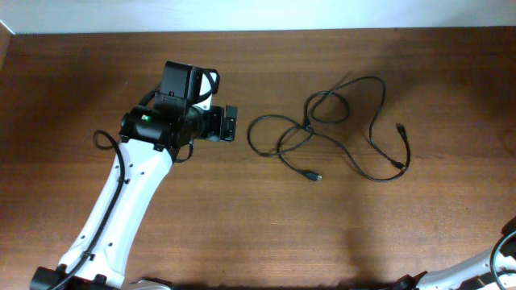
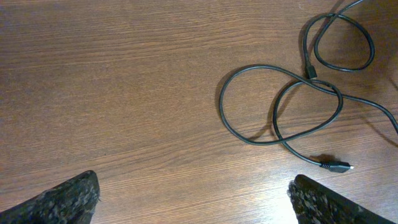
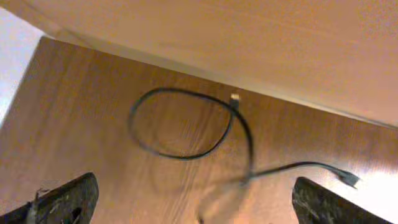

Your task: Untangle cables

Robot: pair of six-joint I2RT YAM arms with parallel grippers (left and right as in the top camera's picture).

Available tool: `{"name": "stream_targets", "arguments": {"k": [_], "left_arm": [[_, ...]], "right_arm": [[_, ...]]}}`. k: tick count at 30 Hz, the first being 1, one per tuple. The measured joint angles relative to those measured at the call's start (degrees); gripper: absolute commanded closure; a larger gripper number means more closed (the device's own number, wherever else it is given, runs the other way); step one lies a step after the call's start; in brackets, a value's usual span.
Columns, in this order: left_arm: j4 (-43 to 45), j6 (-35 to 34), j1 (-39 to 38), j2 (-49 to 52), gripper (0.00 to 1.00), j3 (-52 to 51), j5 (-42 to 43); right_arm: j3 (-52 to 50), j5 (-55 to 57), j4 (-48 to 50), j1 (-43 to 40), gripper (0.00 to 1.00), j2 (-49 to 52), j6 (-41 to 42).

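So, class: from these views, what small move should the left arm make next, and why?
Probably ease the left gripper forward toward the nearest loop of the cables. Its jaws stand open over bare table, and that loop lies just ahead, apart from the fingers, so closing now would catch nothing.

The cables (image 1: pixel 309 123) lie spread on the desk (image 1: pixel 242 234). Just to the left of the cables, not touching them, is the left gripper (image 1: pixel 230 123). The right arm (image 1: pixel 506 246) is well apart, in front and to the right of the cables.
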Motion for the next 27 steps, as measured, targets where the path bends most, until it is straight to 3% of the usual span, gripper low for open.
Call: {"name": "stream_targets", "arguments": {"k": [5,9,14,21,27], "left_arm": [[0.0,0.0,0.0,0.0,0.01,0.0,0.0],[0.0,0.0,0.0,0.0,0.01,0.0,0.0],[0.0,0.0,0.0,0.0,0.01,0.0,0.0],[0.0,0.0,0.0,0.0,0.01,0.0,0.0],[0.0,0.0,0.0,0.0,0.01,0.0,0.0]], "right_arm": [[0.0,-9.8,-1.9,0.0,0.01,0.0,-0.6],[0.0,-23.3,-5.0,1.6,0.01,0.0,-6.5],[0.0,-25.8,-9.1,18.9,0.01,0.1,-16.3],[0.0,-21.9,-9.2,43.0,0.01,7.1,-18.1],[0.0,-20.3,-9.4,48.4,0.01,11.3,-18.5]]}}
